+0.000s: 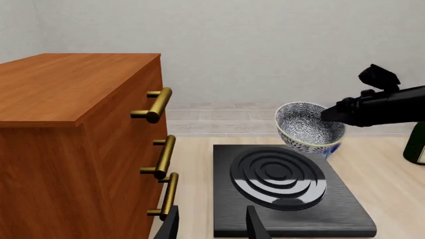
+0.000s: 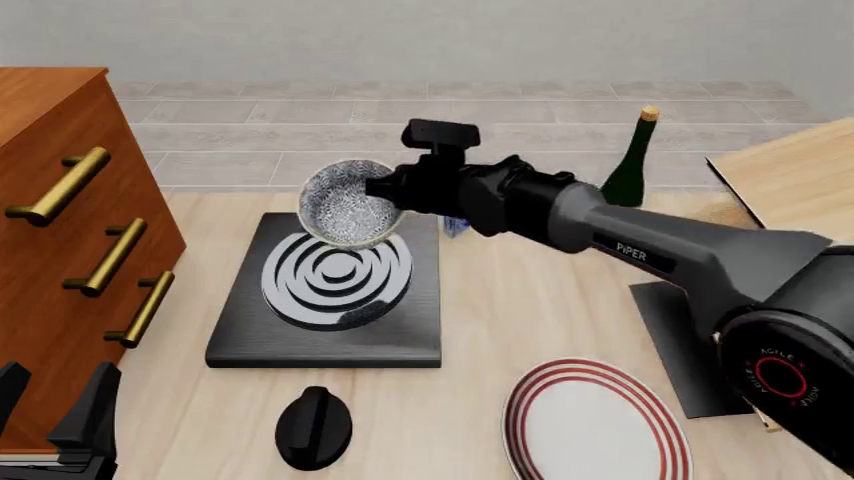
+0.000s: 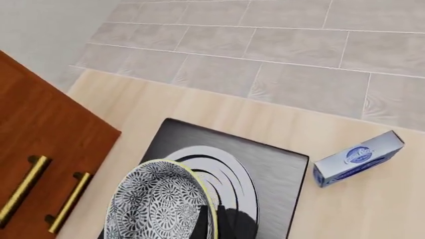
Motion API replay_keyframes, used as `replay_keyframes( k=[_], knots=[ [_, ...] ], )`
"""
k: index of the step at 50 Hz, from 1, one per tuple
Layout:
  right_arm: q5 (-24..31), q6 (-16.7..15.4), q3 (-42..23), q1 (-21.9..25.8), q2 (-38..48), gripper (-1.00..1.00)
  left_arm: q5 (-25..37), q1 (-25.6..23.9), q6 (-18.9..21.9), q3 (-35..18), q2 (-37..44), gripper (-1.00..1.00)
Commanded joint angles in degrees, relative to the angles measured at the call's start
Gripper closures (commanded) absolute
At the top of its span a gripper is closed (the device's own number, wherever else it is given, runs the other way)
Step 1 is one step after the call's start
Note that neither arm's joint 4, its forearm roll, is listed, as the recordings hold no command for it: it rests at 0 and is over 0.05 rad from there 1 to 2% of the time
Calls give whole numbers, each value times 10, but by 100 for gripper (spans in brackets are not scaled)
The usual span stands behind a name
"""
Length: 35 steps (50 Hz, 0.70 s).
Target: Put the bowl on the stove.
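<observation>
The bowl [image 2: 348, 207] hangs in the air, tilted on its side with its mouth toward the front camera, held by its rim in your right gripper [image 2: 387, 190], whose fingers are closed on that rim. It sits over the far part of the stove [image 2: 254, 330], above the far edge of the ring burner [image 2: 336, 282] and not touching it. You are in the carry-and-place step: the lift is done, the set-down is not. Next, I judge you need to level the bowl so its foot faces down, bring it over the burner's middle, lower it until it rests, and only then release. Your left gripper [image 1: 211, 226] waits near the drawer cabinet [image 2: 60, 250], fingers apart and holding nothing.
</observation>
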Motion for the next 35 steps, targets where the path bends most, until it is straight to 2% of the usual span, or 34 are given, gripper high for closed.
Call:
replay_keyframes(
  k=[1,18,35],
  knots=[
    [2,26,-37,14,38,100,0,0,0,0,0,-100],
    [25,38,-134,9,129,100,0,0,0,0,0,-100],
    [19,48,-162,10,175,100,0,0,0,0,0,-100]
  ],
)
